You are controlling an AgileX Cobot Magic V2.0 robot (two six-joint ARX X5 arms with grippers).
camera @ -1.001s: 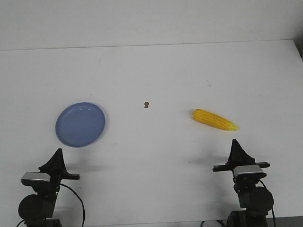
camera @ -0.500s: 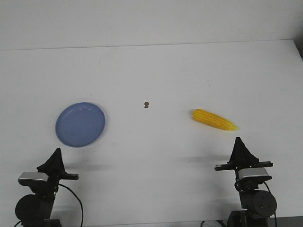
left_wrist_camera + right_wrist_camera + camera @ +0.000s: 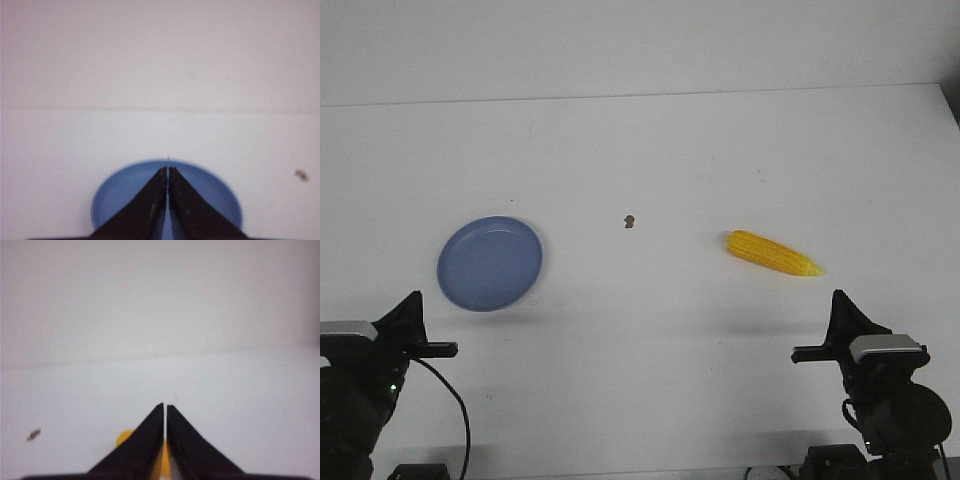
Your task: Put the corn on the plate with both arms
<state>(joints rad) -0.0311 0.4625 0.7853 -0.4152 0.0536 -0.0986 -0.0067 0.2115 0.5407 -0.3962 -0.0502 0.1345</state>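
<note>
The yellow corn (image 3: 773, 253) lies on the white table at the right, its pointed end to the right. The periwinkle-blue plate (image 3: 490, 263) sits at the left, nothing on it. My left gripper (image 3: 414, 300) is shut and empty, near the table's front edge, in front of the plate; the left wrist view shows its tips (image 3: 167, 170) over the plate (image 3: 115, 192). My right gripper (image 3: 839, 297) is shut and empty, in front of the corn; the right wrist view shows the corn (image 3: 124, 437) mostly hidden behind its fingers (image 3: 165, 406).
A tiny brown speck (image 3: 630, 221) lies on the table between plate and corn; it also shows in the left wrist view (image 3: 301, 174) and the right wrist view (image 3: 33, 434). The table's back edge meets a white wall.
Both arms have risen. The corn and plate have not moved.
</note>
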